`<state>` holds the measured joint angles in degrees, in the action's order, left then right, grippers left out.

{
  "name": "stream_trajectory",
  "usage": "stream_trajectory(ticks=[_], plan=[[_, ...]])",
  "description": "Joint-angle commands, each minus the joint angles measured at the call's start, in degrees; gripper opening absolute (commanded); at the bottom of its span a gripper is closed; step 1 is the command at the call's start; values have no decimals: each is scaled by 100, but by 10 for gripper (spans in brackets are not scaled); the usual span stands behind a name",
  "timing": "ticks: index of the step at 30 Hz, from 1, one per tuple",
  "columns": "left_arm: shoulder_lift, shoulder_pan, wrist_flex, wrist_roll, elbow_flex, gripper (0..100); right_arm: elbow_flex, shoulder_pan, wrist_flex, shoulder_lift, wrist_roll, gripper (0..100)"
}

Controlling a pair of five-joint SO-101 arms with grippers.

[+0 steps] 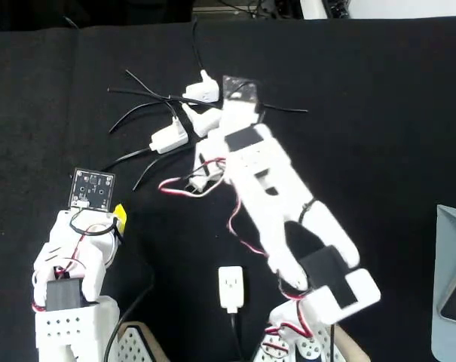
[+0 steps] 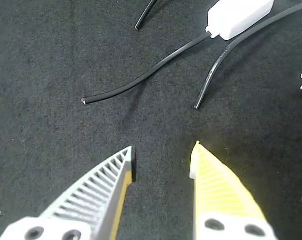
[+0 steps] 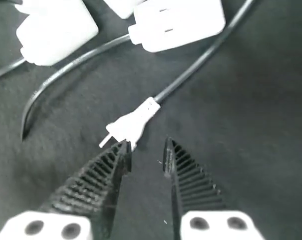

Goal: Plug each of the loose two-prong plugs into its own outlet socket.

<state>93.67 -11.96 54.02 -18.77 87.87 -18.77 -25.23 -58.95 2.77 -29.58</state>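
A small white two-prong plug (image 3: 131,125) on a black cord lies on the black cloth just beyond my right gripper (image 3: 147,144), which is open with its black fingertips just short of the plug's prong end. Past it lie two white outlet sockets (image 3: 178,20) (image 3: 56,30). In the high view these sockets (image 1: 203,87) (image 1: 169,136) lie near the head of the right arm (image 1: 250,151). My left gripper (image 2: 163,148) is open over bare cloth, short of a white socket (image 2: 238,15) and loose black cord ends (image 2: 86,100).
Another white socket (image 1: 231,286) with its cord lies near the front edge between the two arm bases. Black cords (image 1: 137,113) spread over the cloth at the back left. A grey bin (image 1: 450,286) stands at the right edge.
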Motion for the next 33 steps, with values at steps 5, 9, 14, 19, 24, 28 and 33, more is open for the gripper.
stream_trajectory(ticks=[5,9,14,19,24,28,33], plan=[[62,-66,-53,62,-31,195,145,-387,686,831,-440,103],[62,-66,-53,62,-31,195,426,-431,668,1244,-703,103],[62,-66,-53,62,-31,195,479,-404,695,1464,-721,103],[62,-66,-53,62,-31,195,699,-422,695,1552,-879,103],[62,-66,-53,62,-31,195,1086,-440,668,1982,-879,103],[62,-66,-53,62,-31,195,1253,-422,615,2290,-879,100],[62,-57,-53,62,-22,195,1279,-404,448,2220,-879,35]])
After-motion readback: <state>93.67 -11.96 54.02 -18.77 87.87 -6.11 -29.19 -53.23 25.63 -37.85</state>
